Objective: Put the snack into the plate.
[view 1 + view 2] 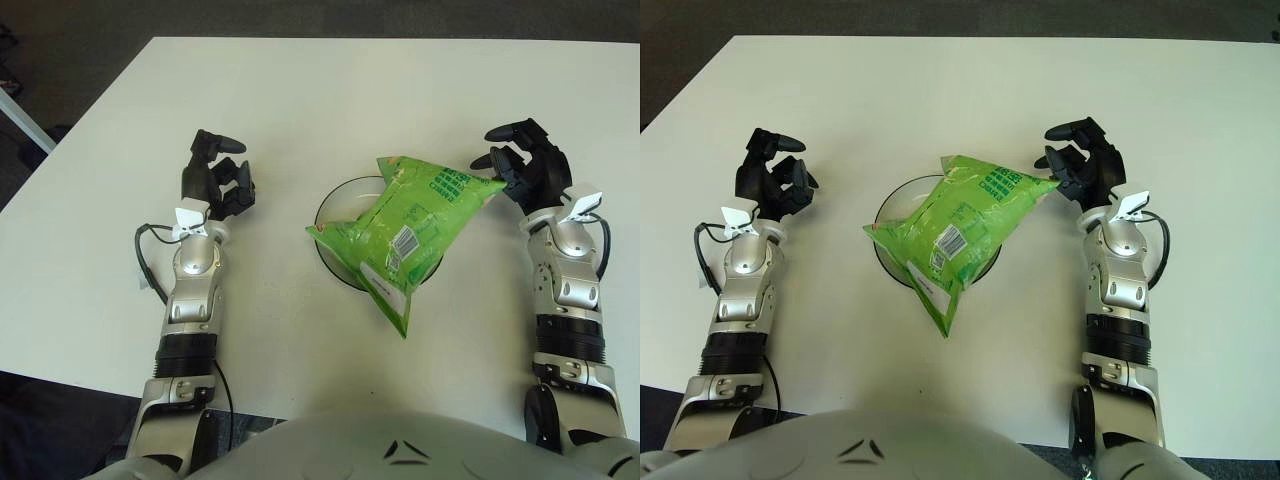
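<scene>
The green snack bag (410, 232) lies across the plate (328, 215), covering most of it; only the plate's dark rim shows, as an arc on the bag's left side and a thin sliver at its lower right edge; the bag is puffed and crumpled, with a barcode label facing up near its middle and green printed text toward its far right corner; its near corner hangs past the plate's near rim onto the white table (300, 90), and its far right corner reaches out beyond the plate's right rim.

The right hand (522, 168) is just to the right of the plate, at the bag's far right corner; its dark fingers (498, 132) are spread and loosely curved, holding nothing; the nearest fingertip appears to touch or nearly touch the bag's corner, though the views do not settle which; the silver forearm runs from the hand toward the near table edge, to the right of the plate, with a small white tag at the wrist.

The left hand (215, 180) is to the left of the plate, well apart from it and from the bag; its fingers are drawn in, partly curled, with one finger pointing rightward at the top; it holds nothing; a black cable loops beside its wrist, on the side away from the plate.
</scene>
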Motion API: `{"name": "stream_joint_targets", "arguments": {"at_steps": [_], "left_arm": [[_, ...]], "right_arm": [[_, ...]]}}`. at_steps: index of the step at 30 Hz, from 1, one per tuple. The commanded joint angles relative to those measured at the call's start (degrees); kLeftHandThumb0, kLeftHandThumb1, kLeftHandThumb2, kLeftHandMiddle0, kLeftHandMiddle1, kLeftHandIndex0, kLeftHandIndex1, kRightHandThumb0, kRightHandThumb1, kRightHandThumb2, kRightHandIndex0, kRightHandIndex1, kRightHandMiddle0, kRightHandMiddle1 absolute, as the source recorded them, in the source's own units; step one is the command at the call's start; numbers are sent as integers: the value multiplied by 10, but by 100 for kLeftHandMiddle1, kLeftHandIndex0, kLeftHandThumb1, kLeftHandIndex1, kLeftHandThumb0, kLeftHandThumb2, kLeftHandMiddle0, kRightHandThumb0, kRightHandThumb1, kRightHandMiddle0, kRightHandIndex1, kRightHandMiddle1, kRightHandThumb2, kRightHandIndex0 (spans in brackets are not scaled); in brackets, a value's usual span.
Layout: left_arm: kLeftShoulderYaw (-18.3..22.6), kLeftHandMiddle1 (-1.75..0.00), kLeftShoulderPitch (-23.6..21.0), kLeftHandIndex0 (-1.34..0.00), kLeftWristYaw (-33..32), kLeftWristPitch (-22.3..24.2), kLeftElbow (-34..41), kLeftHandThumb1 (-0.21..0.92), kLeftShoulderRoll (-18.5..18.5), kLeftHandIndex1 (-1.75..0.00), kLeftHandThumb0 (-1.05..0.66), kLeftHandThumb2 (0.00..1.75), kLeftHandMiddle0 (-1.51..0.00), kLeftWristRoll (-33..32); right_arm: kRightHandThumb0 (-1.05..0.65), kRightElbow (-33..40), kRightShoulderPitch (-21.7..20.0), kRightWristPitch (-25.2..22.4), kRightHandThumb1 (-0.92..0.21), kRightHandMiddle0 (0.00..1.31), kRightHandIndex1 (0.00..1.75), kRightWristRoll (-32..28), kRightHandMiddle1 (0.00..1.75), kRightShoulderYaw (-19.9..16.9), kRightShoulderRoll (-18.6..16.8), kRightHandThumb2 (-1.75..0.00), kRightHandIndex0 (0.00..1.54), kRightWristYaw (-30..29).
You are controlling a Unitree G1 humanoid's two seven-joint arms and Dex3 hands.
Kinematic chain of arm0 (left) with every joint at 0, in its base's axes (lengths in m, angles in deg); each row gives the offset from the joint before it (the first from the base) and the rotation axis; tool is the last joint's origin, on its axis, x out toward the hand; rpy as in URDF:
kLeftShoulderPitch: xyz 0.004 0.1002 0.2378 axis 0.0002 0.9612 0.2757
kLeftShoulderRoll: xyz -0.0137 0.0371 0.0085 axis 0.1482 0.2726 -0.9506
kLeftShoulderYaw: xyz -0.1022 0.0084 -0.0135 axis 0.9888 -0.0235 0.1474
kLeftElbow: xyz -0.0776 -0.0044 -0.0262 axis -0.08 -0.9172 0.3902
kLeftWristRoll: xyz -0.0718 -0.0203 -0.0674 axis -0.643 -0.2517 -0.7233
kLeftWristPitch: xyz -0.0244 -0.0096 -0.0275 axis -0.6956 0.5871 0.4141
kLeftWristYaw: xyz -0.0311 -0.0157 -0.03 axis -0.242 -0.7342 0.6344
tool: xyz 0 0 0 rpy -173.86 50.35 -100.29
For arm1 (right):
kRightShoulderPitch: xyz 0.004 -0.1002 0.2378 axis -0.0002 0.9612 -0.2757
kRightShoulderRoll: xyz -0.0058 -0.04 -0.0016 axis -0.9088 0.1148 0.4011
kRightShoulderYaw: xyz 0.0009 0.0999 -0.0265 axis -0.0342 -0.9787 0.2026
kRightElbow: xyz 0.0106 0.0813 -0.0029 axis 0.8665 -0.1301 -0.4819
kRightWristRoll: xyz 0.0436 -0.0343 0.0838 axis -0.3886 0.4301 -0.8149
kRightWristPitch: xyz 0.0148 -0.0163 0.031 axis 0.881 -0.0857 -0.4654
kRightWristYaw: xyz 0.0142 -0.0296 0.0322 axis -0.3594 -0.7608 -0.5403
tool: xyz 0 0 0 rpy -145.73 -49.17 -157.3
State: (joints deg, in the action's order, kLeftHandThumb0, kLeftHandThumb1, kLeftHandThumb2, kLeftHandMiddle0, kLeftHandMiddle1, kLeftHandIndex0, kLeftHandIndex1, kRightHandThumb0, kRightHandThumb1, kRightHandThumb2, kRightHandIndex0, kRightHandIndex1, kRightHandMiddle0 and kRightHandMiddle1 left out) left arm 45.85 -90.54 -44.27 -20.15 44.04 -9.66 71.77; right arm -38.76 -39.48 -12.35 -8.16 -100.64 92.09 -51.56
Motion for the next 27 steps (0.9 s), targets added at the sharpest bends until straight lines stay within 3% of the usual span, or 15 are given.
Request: {"name": "stream_joint_targets", "arguments": {"at_steps": [1,8,13,16,21,22,24,27], "left_arm": [[-7,-175,53,-36,-6,2,-48,66,-28,-175,-39,87,-84,1],[-7,-175,53,-36,-5,2,-48,66,-29,-175,-39,86,-84,1],[-7,-175,54,-36,-3,5,-45,66,-28,-175,-39,86,-84,0],[-7,-175,54,-36,-2,5,-45,66,-28,-175,-39,87,-84,-1],[-6,-175,55,-36,0,5,-44,66,-26,-175,-39,87,-84,-3],[-6,-175,55,-36,0,5,-44,66,-26,-175,-39,87,-84,-3],[-6,-175,55,-36,0,6,-43,66,-26,-175,-39,87,-84,-3],[-6,-175,56,-36,0,7,-41,66,-26,-175,-39,87,-84,-3]], "right_arm": [[0,-20,54,19,-51,35,172,-14,165,5,-36,-106,47,4],[0,-13,102,28,-47,40,174,-10,161,27,-53,-109,47,6],[0,-13,109,12,-45,48,175,-34,152,24,-64,-108,49,1],[-25,-19,106,16,-59,40,175,-53,167,16,-78,-94,66,-7],[-36,-34,109,41,-65,36,175,-52,173,19,-96,-87,78,-25],[-26,-39,109,52,-71,48,175,-45,174,20,-100,-70,83,-31],[-18,-57,109,101,-81,60,175,2,174,30,-101,-46,88,-65],[-12,-83,109,165,-88,69,175,76,174,46,-95,-29,93,-123]]}}
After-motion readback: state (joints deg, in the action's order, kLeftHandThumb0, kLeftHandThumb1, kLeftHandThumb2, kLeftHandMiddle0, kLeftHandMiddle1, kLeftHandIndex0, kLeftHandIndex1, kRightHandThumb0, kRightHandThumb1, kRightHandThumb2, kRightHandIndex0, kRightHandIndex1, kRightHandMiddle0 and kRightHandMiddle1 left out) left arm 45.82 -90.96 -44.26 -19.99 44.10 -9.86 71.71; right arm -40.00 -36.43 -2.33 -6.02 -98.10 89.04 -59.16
